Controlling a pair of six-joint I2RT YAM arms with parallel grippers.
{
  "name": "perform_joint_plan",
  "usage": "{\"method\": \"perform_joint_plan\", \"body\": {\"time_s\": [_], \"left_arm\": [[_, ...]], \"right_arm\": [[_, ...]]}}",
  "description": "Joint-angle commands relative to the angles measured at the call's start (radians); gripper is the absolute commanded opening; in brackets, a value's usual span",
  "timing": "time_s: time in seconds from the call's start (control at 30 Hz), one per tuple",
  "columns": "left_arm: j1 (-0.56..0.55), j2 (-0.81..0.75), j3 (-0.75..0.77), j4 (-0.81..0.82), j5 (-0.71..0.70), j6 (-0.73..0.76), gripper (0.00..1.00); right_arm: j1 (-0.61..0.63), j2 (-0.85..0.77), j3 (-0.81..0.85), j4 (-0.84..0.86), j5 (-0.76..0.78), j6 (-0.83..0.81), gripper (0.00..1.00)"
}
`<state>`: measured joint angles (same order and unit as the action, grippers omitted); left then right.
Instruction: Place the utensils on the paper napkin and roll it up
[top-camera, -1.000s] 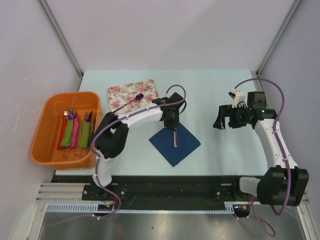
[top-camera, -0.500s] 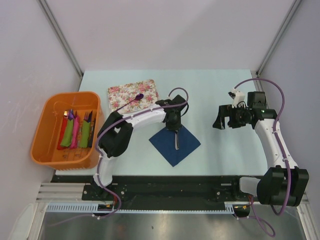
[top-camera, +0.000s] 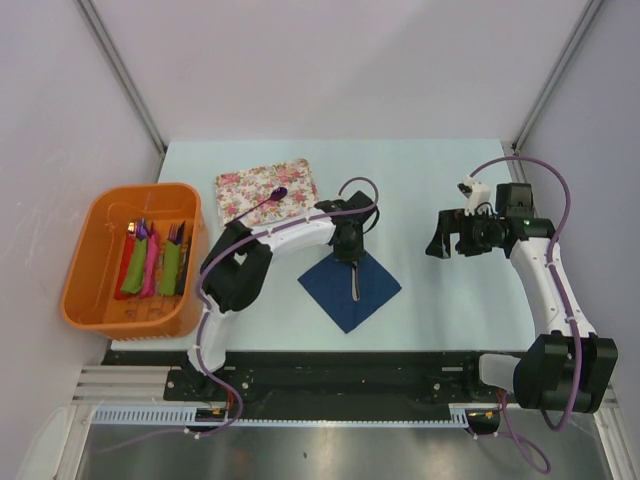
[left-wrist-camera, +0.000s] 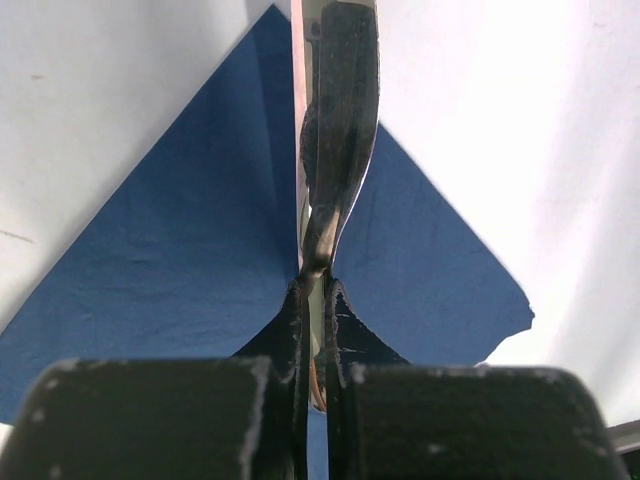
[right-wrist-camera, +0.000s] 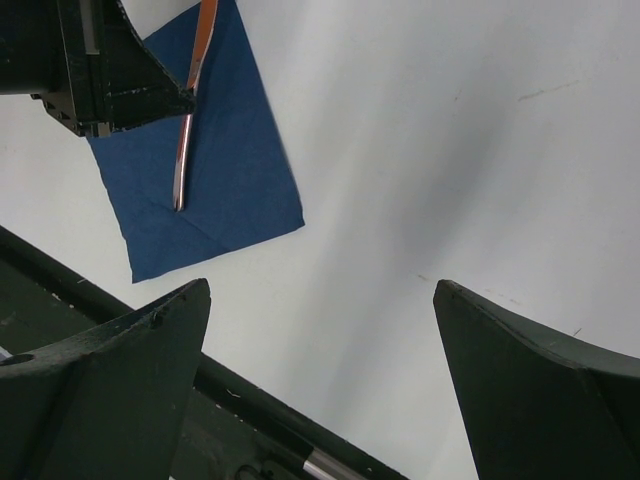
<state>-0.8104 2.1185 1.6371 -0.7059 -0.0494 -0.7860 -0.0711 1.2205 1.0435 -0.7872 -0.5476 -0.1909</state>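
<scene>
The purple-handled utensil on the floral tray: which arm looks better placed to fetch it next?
Left, probably. The left tool sits close to the floral tray and purple-handled utensil, though it must first release the silver utensil onto the napkin. The right tool is open but farther away.

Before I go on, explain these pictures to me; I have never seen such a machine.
Two robot arms are bolted to a table. One picture looks down from above; the other two come from a camera on each wrist. The left hand is shut on a grey-silver utensil, holding it over a dark blue napkin. The right hand hangs open, holding nothing. A purple-handled utensil lies on a floral tray, and an orange basket holds rolled napkins.
</scene>
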Motion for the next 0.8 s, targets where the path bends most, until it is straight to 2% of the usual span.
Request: {"method": "perform_joint_plan", "body": {"time_s": [0.0, 0.37, 0.6, 0.77], "left_arm": [[-0.006, 0.018, 0.056, -0.001, 0.010, -0.021, 0.00], [-0.004, 0.044, 0.050, -0.006, 0.000, -0.019, 0.02], [0.007, 0.049, 0.047, -0.009, 0.005, -0.030, 0.23], [0.010, 0.005, 0.063, -0.012, -0.024, -0.018, 0.32]], "right_arm": [[-0.009, -0.026, -0.004, 0.023, -0.015, 0.008, 1.00], [-0.013, -0.029, -0.007, 0.022, -0.021, 0.008, 1.00], [-0.018, -0.030, -0.005, 0.022, -0.021, 0.010, 1.00], [-0.018, -0.027, 0.003, 0.020, -0.029, 0.011, 1.00]]}}
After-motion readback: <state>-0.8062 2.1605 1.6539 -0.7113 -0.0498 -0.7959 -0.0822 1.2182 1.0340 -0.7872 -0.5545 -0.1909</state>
